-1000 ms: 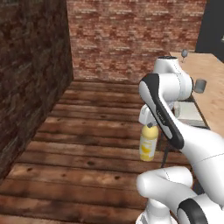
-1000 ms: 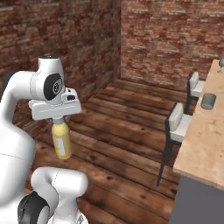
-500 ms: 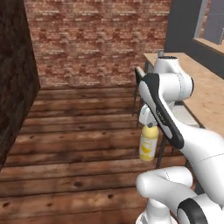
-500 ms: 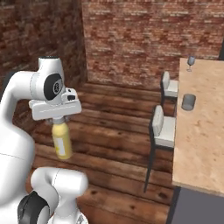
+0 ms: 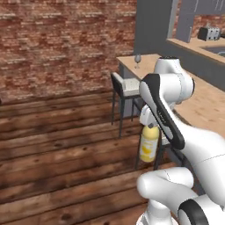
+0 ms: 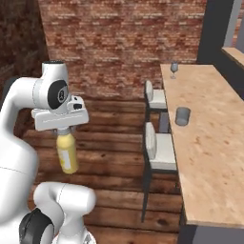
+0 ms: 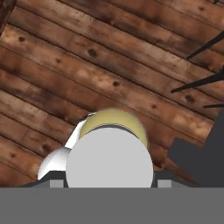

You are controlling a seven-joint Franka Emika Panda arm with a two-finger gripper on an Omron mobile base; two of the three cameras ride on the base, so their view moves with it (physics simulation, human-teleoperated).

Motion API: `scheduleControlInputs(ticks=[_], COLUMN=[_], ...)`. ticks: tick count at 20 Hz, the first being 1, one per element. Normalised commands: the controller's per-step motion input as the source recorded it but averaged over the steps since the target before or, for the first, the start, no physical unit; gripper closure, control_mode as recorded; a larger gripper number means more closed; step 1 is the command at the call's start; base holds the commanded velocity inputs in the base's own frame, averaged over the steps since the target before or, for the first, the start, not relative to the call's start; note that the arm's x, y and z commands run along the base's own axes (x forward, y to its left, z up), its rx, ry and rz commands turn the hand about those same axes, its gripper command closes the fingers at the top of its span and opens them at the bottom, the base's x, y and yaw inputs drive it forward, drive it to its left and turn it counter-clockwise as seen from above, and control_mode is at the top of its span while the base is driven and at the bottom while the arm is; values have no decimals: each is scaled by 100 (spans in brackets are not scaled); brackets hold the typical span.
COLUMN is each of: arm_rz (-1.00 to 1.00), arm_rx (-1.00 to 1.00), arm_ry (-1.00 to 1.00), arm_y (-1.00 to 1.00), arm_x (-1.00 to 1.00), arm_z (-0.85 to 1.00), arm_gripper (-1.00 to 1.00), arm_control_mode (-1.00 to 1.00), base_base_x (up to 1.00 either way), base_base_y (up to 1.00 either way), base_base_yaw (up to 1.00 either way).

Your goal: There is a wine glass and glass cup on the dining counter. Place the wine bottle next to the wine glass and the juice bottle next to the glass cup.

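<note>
The juice bottle (image 6: 67, 153) is carried upright over the plank floor (image 6: 109, 162), hanging below the hand with the jaws closed on its neck, just under the pale cap (image 7: 109, 157). The gripper (image 6: 64, 131) is well apart from the bench (image 6: 209, 143), where the glass cup (image 6: 182, 116) stands mid-top and the wine glass (image 6: 174, 68) stands near the far end.

The bottle is judged stout, rigid and, if full, fairly heavy, with a smooth wall that could slip. A hold at the neck leaves the body free to swing, so slow travel is advised. A grasp lower on the labelled body (image 5: 148, 147) would be steadier, though the width there may exceed the jaws. The cup and the stemmed glass are judged fragile and easily tipped, so the bottle should be set down beside the cup without touching it. 2 stools (image 6: 159, 150) are tucked against the bench.
</note>
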Motion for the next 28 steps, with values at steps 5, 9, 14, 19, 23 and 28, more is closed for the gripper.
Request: scheduleControlInputs(ticks=[5, 9, 14, 19, 23, 28], arm_rz=[0, 0, 0, 0, 0, 0], arm_rx=[0, 0, 0, 0, 0, 0], arm_ry=[0, 0, 0, 0, 0, 0], arm_y=[0, 0, 0, 0, 0, 0], arm_x=[0, 0, 0, 0, 0, 0], arm_z=[0, 0, 0, 0, 0, 0], arm_gripper=[100, 100, 100, 100, 100, 100], arm_control_mode=[100, 100, 100, 100, 100, 100], base_base_x=[68, 59, 45, 36, 29, 29], base_base_y=[36, 42, 46, 41, 36, 44], base_base_yaw=[-41, -42, -47, -57, -64, -54])
